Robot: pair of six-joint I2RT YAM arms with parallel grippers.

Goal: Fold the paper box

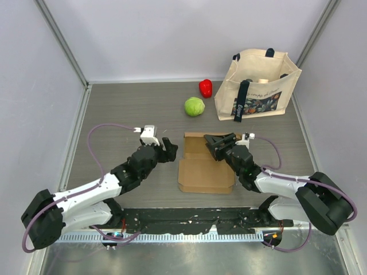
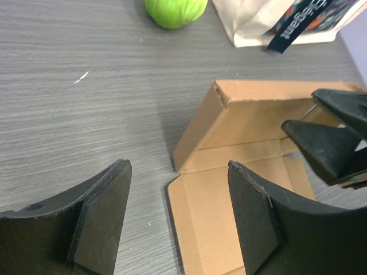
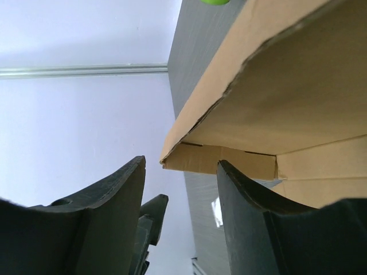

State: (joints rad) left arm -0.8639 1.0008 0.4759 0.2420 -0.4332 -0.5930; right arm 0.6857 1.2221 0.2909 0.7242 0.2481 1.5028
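— Left end effector [image 1: 170, 148]: how does it stand?
— Fingers spread, holding nothing, just left of the plain brown corrugated cardboard box [image 1: 203, 172] and not touching it.
— And the right end effector [image 1: 213, 144]?
— Spread too, over the box's far part, at the raised flap.
— Where's the box itself?
— Opened out on the grey wood-grain surface [image 1: 132, 109], near panel flat, far flap tilted up. A beige canvas tote bag [image 1: 258, 86] stands beyond the box's far right corner, and a round green cabbage [image 1: 194, 106] lies beyond its far edge.
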